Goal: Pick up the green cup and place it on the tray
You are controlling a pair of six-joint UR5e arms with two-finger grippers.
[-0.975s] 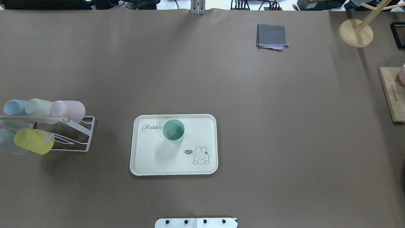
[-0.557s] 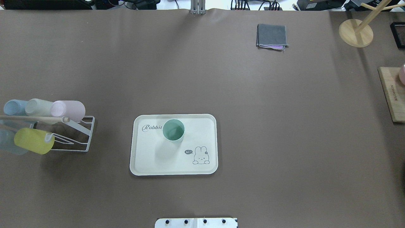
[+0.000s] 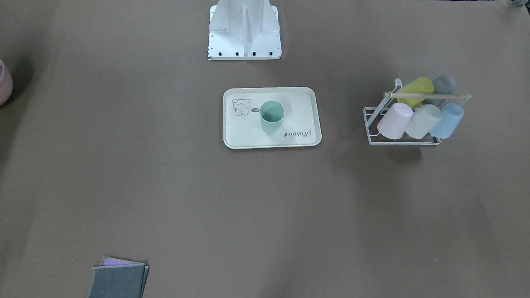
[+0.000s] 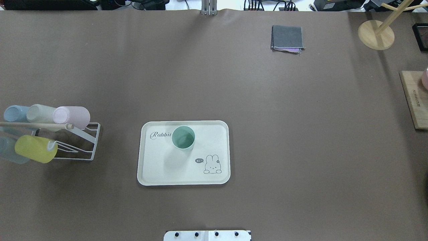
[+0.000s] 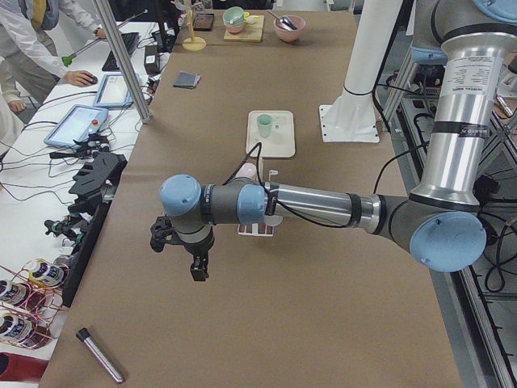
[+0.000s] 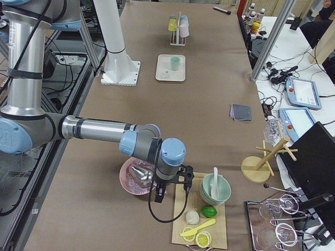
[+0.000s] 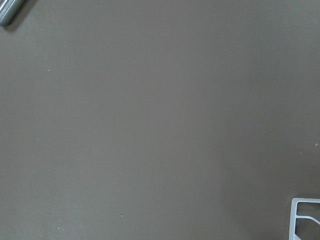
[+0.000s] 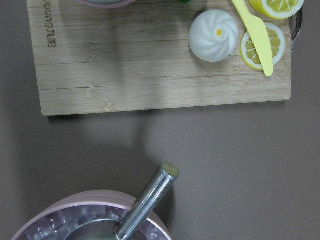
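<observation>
The mint-green cup (image 4: 183,137) stands upright on the cream tray (image 4: 157,167), in its far middle beside the "Rabbit" script. Both also show in the front-facing view, cup (image 3: 272,116) on tray (image 3: 244,134). Neither gripper shows in the overhead or front-facing views. The left gripper (image 5: 198,271) hangs over bare table at the left end, far from the tray. The right gripper (image 6: 158,196) hangs at the right end, between a pink bowl and a wooden board. I cannot tell whether either is open or shut.
A white wire rack (image 4: 77,144) with several pastel cups lies left of the tray. A grey folded cloth (image 4: 287,37) and a wooden stand (image 4: 376,35) sit at the back right. A wooden board (image 8: 150,65) with food and a pink bowl (image 6: 137,178) are under the right wrist.
</observation>
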